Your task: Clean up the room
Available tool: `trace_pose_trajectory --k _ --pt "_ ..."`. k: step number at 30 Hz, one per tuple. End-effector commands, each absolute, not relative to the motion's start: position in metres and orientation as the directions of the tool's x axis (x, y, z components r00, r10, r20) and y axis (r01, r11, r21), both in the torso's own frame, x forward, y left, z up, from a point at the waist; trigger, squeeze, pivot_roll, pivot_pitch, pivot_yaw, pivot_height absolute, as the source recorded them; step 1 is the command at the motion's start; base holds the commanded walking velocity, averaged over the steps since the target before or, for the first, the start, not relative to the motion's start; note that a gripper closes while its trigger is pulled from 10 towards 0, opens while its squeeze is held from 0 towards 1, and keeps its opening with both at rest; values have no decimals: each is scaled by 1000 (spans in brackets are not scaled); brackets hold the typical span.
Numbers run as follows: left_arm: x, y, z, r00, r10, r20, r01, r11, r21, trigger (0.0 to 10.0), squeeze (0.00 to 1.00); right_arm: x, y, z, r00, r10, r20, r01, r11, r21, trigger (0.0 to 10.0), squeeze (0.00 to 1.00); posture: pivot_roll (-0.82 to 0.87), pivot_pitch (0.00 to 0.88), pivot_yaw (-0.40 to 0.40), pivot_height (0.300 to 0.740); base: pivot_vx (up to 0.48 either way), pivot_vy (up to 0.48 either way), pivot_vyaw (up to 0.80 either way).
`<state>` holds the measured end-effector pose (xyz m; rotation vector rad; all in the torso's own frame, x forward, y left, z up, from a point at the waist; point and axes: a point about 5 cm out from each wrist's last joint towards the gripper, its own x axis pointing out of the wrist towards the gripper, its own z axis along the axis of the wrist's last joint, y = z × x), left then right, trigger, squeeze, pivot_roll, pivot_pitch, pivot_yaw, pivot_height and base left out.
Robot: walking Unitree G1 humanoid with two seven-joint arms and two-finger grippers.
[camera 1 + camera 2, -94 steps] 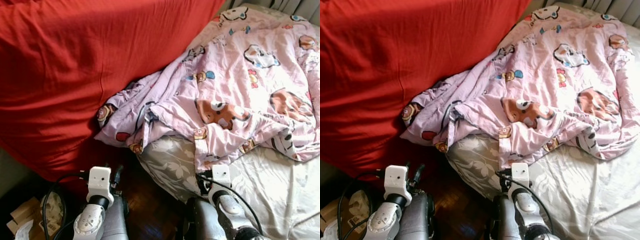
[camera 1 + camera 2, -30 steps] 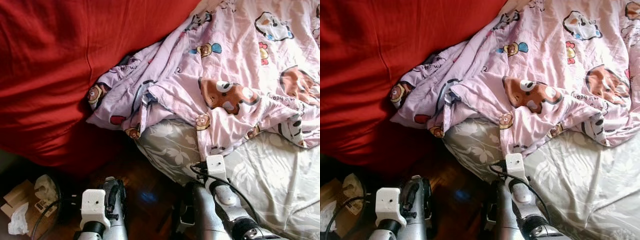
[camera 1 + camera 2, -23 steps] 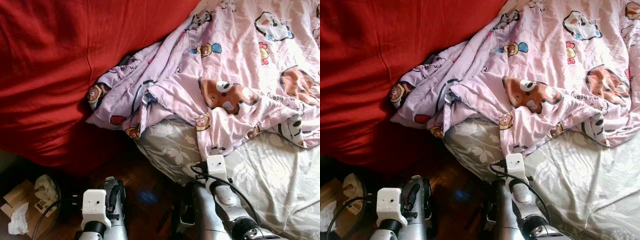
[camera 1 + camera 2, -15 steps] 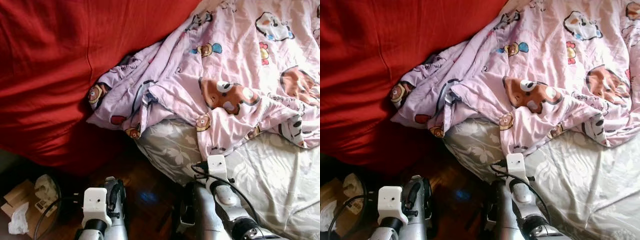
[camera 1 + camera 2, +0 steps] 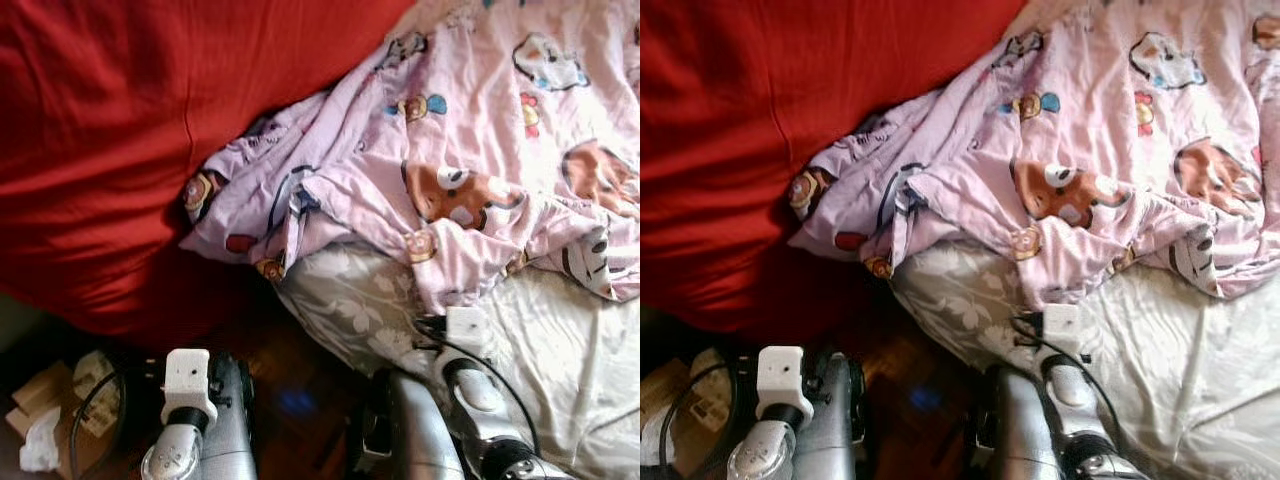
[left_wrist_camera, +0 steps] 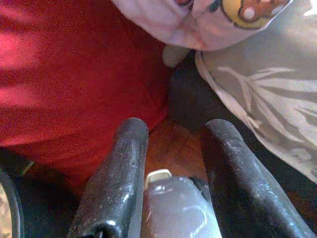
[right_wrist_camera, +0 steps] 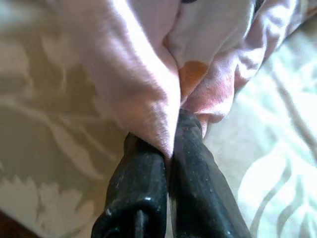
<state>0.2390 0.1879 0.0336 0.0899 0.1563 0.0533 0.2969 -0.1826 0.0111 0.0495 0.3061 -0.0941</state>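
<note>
Duvet cover [image 5: 470, 150]: pale pink, printed with cartoon animals in brown, white, blue and red.
Bed sheet [image 5: 570, 370]: grey-beige with a white leaf pattern.
Large cushion [image 5: 130, 140]: plain red.
Floor [image 5: 290, 390]: dark brown wood.
Cardboard box [image 5: 35, 415]: tan.
Gripper fingers [image 6: 116, 183]: black.
Arms [image 5: 420, 430]: silver.

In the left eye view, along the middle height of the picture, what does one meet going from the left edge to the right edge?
Red cover → pink quilt.
</note>
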Motion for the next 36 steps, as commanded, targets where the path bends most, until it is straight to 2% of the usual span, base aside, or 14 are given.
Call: trace_pose_trajectory --k 1,6,12,17,29,32,36 --pt "234 192 25 980 67 -187 -51 995 91 10000 0 287 -191 7 954 -116 -277 139 988 61 10000 0 148 221 -63 607 0 0 0" --pt "240 195 29 984 64 -167 -48 994 97 10000 0 280 -199 11 965 -157 -211 187 974 131 10000 0 142 213 -45 607 0 0 0" --pt "240 197 27 984 55 -167 -38 994 104 10000 0 276 -195 8 959 -158 -234 209 953 217 10000 0 139 185 -31 617 0 0 0" --pt "241 198 22 982 50 -180 -31 994 106 10000 0 277 -185 3 959 -94 -269 152 967 204 10000 0 129 161 -25 647 0 0 0" --pt "237 209 -2 955 105 -278 -100 994 32 10000 0 282 -188 9 961 -107 -254 160 967 200 10000 0 138 76 -34 707 0 0 0" --pt "234 211 -10 943 103 -318 -101 995 23 10000 0 279 -192 7 957 -120 -263 172 968 184 10000 0 134 64 -37 732 0 0 0" --pt "233 212 -13 938 102 -331 -98 995 27 10000 0 278 -194 6 956 -124 -267 176 968 180 10000 0 131 62 -38 740 0 0 0"
